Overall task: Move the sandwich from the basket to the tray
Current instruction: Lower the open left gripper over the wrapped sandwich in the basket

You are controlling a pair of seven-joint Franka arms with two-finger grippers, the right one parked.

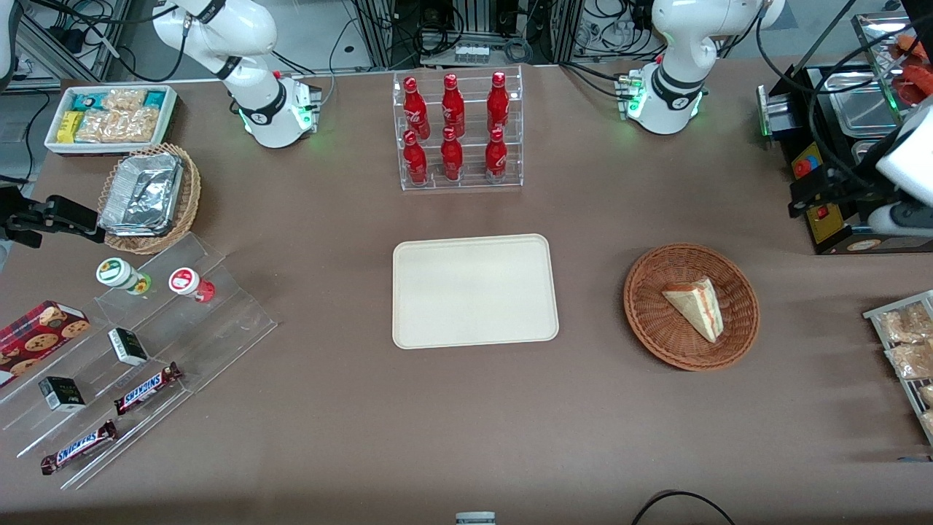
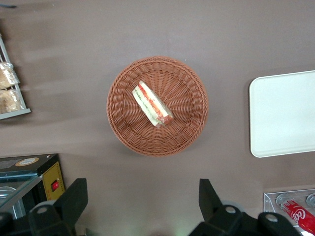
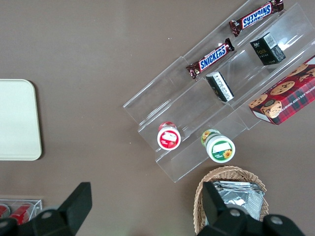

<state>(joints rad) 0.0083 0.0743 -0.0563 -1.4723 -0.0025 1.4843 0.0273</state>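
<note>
Wicker basket: reddish-brown, round, on the brown tabletop directly below the pincer.
Sandwich: lies in the basket's middle (striped filling side up), untouched by the pincer.
Pincer: raised well above the basket, fingers spread wide, holding nothing.
Tray: cream, bare, off to one side of the pincer, near the basket.

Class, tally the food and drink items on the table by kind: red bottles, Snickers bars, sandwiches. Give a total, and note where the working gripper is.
Red bottles: 6
Snickers bars: 2
Sandwich, in the basket: 1
Total: 9
The gripper hangs open above the table beside the basket.
</note>
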